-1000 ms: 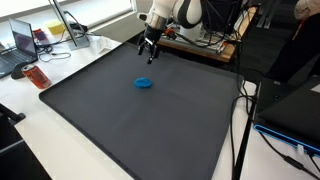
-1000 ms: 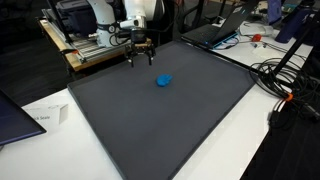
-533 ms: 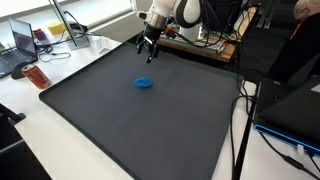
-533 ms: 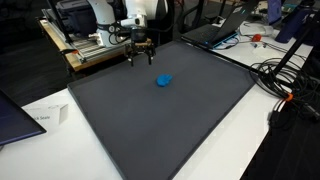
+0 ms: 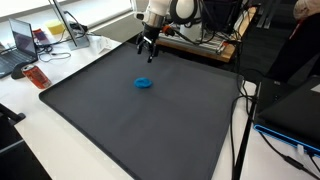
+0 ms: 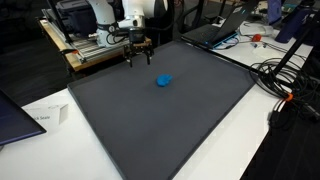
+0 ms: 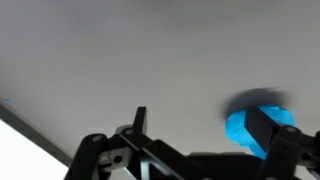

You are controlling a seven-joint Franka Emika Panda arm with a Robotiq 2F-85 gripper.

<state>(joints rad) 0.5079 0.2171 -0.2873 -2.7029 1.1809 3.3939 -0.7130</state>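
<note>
Wrist view looks down past the two dark fingers [image 7: 139, 120], which stand spread wide apart with bare grey mat [image 7: 150, 50] between them and nothing pinched. A blue object [image 7: 240, 128] shows low on the right of this view, blurred, partly behind the right-hand finger tip. Whether that finger touches it cannot be told here, but the exterior views show them apart.

In both exterior views the fingers [image 5: 147, 56] [image 6: 131, 57] hang from the white arm [image 5: 158, 12], pointing down over the far edge of the large dark mat [image 5: 150, 130] [image 6: 160, 130]. They hover above the mat's surface rather than resting on it. The blue object [image 5: 144, 83] [image 6: 164, 81], a small rounded lump, lies flat on the mat nearer the middle, on the near side of the fingers and clearly separate from them. It is the only thing on the mat.

The mat covers most of a white bench [image 5: 30, 125] [image 6: 235, 150]. In an exterior view an open laptop [image 5: 24, 40] and a small orange-red item [image 5: 37, 76] sit on the bench beside the mat's edge. In an exterior view a tangle of cables [image 6: 285, 80] lies off the mat's corner, and a paper card [image 6: 45, 118] rests on the bench near the opposite side.
</note>
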